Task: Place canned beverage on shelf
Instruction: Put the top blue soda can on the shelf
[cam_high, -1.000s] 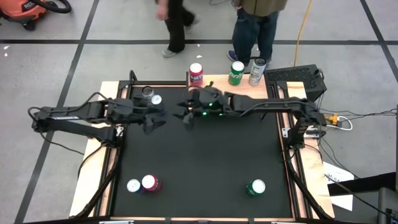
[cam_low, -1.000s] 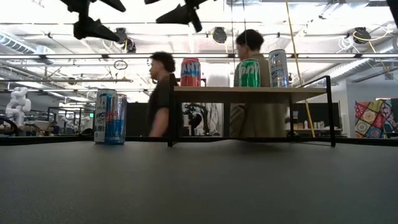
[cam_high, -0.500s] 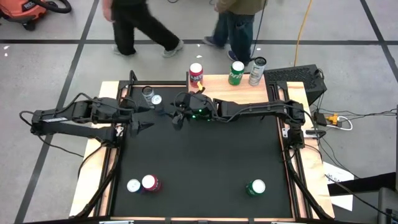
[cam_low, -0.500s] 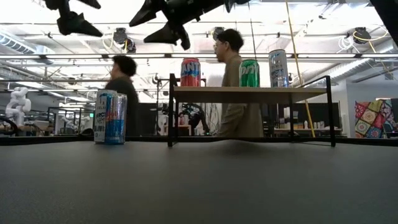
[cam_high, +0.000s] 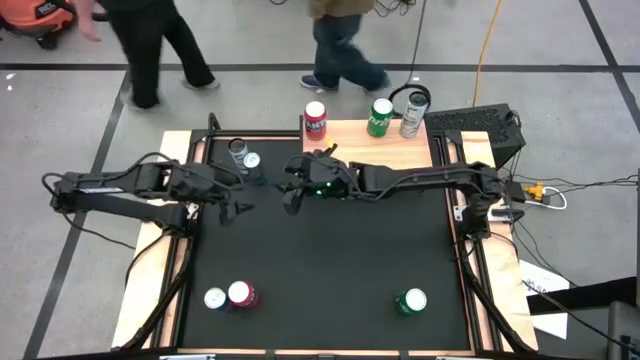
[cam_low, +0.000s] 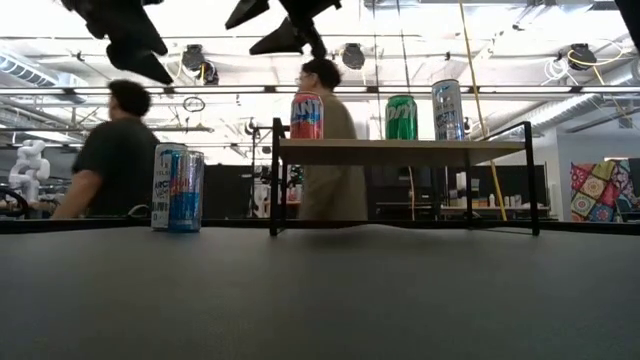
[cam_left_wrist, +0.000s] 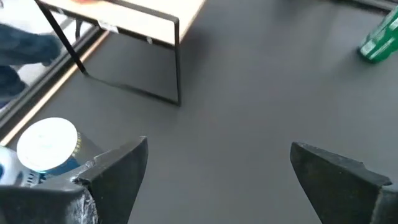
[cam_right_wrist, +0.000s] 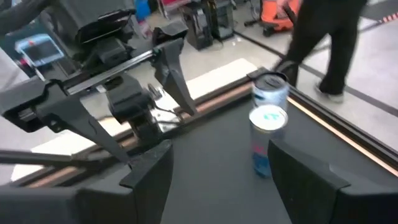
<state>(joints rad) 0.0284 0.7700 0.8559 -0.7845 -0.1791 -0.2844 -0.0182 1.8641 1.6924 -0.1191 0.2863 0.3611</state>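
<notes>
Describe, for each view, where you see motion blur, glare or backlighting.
High view: the walking people are smeared by motion. Low view: bright ceiling lights backlight the shelf, and the arms show as silhouettes. Right wrist view: overall soft, blue cans slightly blurred. Left wrist view: the can top glares white.

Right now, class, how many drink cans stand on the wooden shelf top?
3, in a row on the light wood shelf: a red can at one end, then a green can, then a silver can at the other. None looks hidden.
</notes>
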